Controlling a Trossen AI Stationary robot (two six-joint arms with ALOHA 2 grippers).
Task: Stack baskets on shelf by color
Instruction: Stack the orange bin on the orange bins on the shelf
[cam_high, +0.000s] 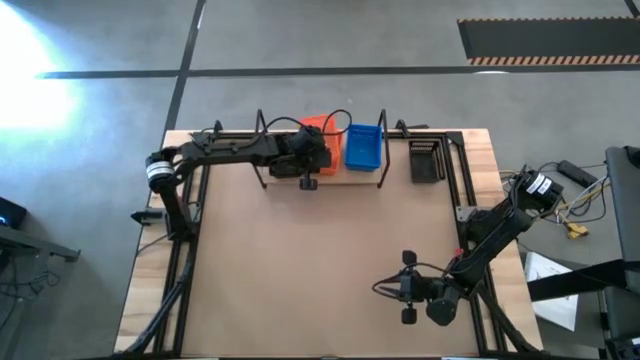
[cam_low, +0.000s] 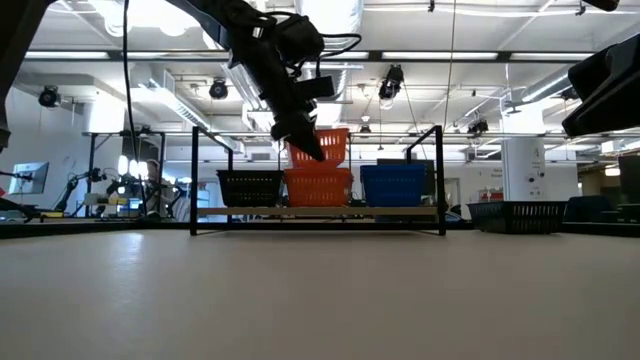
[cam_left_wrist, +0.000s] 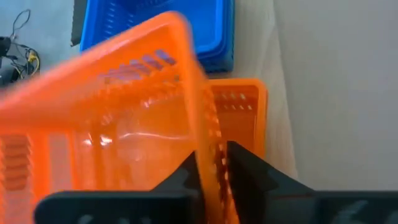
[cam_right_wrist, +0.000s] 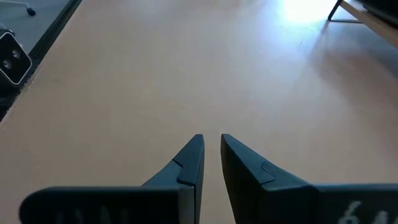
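Note:
The shelf (cam_low: 320, 212) stands at the table's far edge and carries a black basket (cam_low: 248, 187), an orange basket (cam_low: 318, 186) and a blue basket (cam_low: 393, 185) side by side. My left gripper (cam_low: 300, 130) is over the shelf (cam_high: 262, 150), shut on a second orange basket (cam_high: 316, 128) that is tilted above the orange one on the plank. The lower orange basket (cam_left_wrist: 242, 112) and the blue one (cam_left_wrist: 186, 31) show beyond it. My right gripper (cam_high: 408, 287) waits near the table's right near corner, its fingers almost together (cam_right_wrist: 212, 140), touching nothing. My left gripper pinches the held orange basket's side wall at its rim (cam_left_wrist: 208, 163), one finger inside (cam_left_wrist: 183, 177) and one outside (cam_left_wrist: 249, 168). The fingers come slanting down from the table's left. The basket (cam_low: 322, 145) is lifted clear and tilted, just above the orange basket on the shelf.
Another black basket (cam_high: 427, 160) lies on the table right of the shelf and shows dark in the low view (cam_low: 520, 212). The shelf's upright wire loops (cam_low: 440, 180) flank the baskets. Bare tabletop (cam_high: 320, 260) spreads between shelf and near edge.

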